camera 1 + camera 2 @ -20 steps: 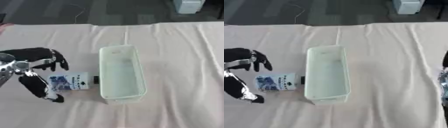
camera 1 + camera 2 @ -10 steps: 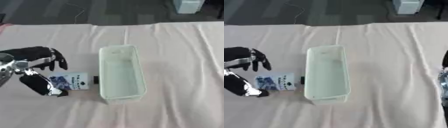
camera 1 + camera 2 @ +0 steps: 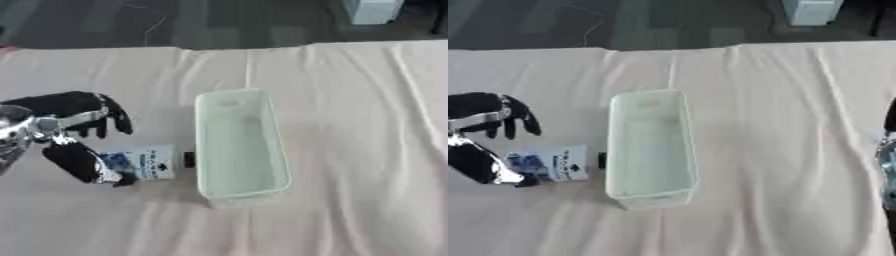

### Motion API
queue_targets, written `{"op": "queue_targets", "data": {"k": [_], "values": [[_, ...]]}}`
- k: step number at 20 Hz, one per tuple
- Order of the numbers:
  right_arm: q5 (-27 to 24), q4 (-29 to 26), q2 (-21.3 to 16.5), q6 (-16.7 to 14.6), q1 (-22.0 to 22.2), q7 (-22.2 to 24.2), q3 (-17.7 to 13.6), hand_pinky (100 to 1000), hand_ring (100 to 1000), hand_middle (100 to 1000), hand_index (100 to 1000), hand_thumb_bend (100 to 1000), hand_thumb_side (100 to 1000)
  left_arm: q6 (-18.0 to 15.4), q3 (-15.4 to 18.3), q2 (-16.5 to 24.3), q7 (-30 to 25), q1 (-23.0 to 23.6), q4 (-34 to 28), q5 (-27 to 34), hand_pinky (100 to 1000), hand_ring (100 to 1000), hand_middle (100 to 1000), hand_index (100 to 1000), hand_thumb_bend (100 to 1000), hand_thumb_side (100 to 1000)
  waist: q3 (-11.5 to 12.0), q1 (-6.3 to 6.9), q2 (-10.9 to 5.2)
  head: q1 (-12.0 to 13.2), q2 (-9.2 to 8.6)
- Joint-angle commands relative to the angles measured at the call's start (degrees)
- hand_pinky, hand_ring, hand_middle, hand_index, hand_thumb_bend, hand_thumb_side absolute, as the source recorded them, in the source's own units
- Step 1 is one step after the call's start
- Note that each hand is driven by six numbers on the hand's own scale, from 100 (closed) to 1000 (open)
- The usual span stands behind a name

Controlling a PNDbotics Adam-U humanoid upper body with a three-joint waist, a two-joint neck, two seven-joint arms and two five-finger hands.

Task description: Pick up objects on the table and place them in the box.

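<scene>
A small white package with blue print and a dark cap (image 3: pixel 144 162) lies flat on the cloth just left of a clear, empty plastic box (image 3: pixel 238 145). My left hand (image 3: pixel 74 127) is over the package's left end, fingers spread above it and the thumb (image 3: pixel 83 162) curved down against its left edge; the package still rests on the table. Only a dark and silver part of my right arm (image 3: pixel 888 160) shows at the right edge of the right eye view; its hand is out of sight.
A wrinkled beige cloth (image 3: pixel 350 125) covers the whole table. Beyond its far edge lie dark floor, a cable and a white bin (image 3: pixel 372 10).
My left hand has closed in on the package: the thumb moved right and up against its left end. The box and package stayed put.
</scene>
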Motion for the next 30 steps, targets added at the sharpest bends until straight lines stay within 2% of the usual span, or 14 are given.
{"op": "queue_targets", "data": {"k": [1,6,23,24,26,30], "values": [[-0.34,-0.76,-1.1,-4.57,-1.23,4.82,-0.19,159,318,410,534,100,1000,-0.48,0.29,0.38,-0.28,-0.46,0.76,-0.68,520,623,698,797,588,448,-0.28,0.01,-0.44,0.44,-0.03],[-0.48,-0.76,-1.04,-4.36,-1.68,4.56,-0.19,159,318,410,534,100,1000,-0.22,0.31,-0.23,-2.07,-0.48,2.44,0.44,525,627,711,843,654,411,-0.63,0.04,-0.26,0.48,-0.03],[-0.55,-0.76,-0.93,-4.3,-1.96,4.48,-0.13,159,318,410,533,100,1000,0.13,0.59,-0.89,-3.07,-0.16,4.74,-0.71,531,629,709,803,642,400,-0.86,-0.07,-0.1,0.44,-0.03],[-0.58,-0.76,-0.91,-4.28,-2.01,4.47,-0.12,159,318,410,533,100,1000,0.14,0.62,-1.03,-3.04,-0.2,5.3,-1.16,532,630,710,804,633,376,-0.92,-0.08,-0.08,0.48,-0.03],[-0.64,-0.76,-0.84,-4.21,-2.17,4.43,-0.1,159,318,410,533,100,1000,-0.14,0.68,-1.51,-2.94,-0.17,6.54,-1.25,532,630,710,805,648,395,-1.07,-0.14,0.0,0.55,-0.03],[-0.83,-0.76,-0.7,-4.11,-2.55,4.28,-0.09,160,318,409,533,100,1000,-0.86,0.82,-2.22,-2.01,0.08,8.43,-1.24,530,629,708,808,622,457,-1.38,-0.27,0.17,0.69,-0.03]]}}
